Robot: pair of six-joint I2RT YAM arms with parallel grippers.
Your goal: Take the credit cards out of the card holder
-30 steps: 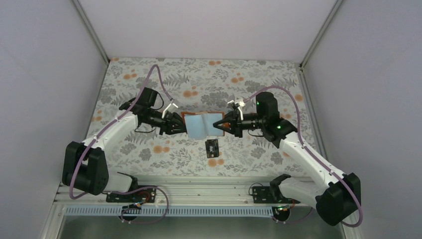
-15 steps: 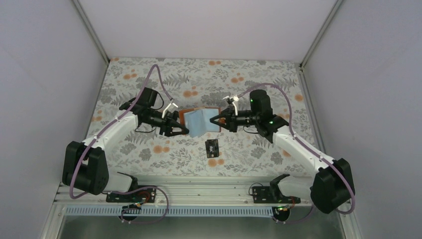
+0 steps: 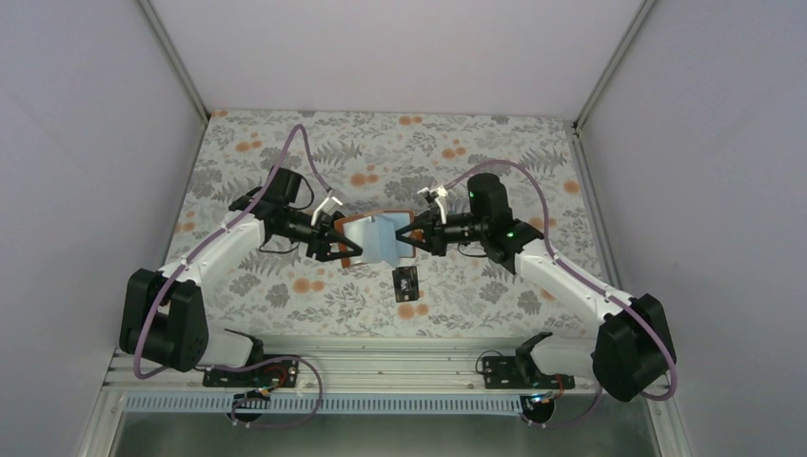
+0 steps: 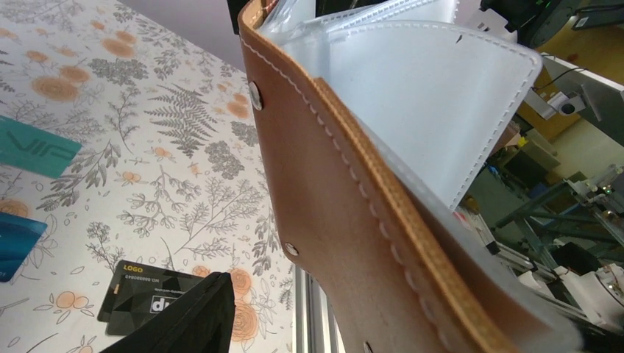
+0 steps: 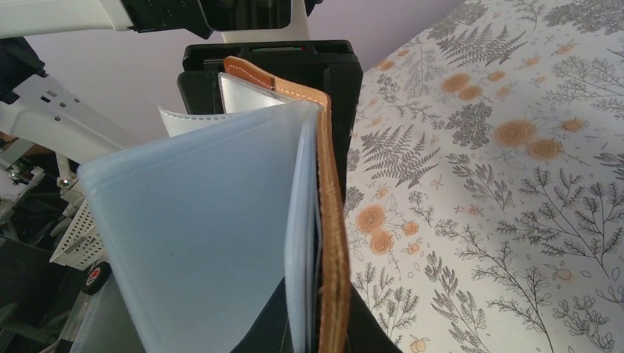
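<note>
The brown leather card holder (image 3: pixel 373 238) hangs in the air between my two grippers, half folded, with its pale blue-grey pockets fanned out (image 5: pixel 206 220). My right gripper (image 3: pixel 405 238) is shut on its right cover and pockets (image 5: pixel 331 323). My left gripper (image 3: pixel 344 246) is open around its left edge. Its one visible finger (image 4: pixel 188 316) stands apart from the leather (image 4: pixel 331 206), and the other is hidden. A black card (image 3: pixel 406 282) lies on the table below, also in the left wrist view (image 4: pixel 143 294). A teal card (image 4: pixel 37 147) and a blue card (image 4: pixel 16 246) lie nearby. No pink card shows.
The table has a floral cloth (image 3: pixel 476 152) and is walled by white panels on the left, back and right. A metal rail (image 3: pixel 381 367) runs along the near edge by the arm bases.
My right gripper has moved left with the card holder's right side, folding the holder and pushing it toward the left gripper. The left jaws have spread. The black card has not moved.
</note>
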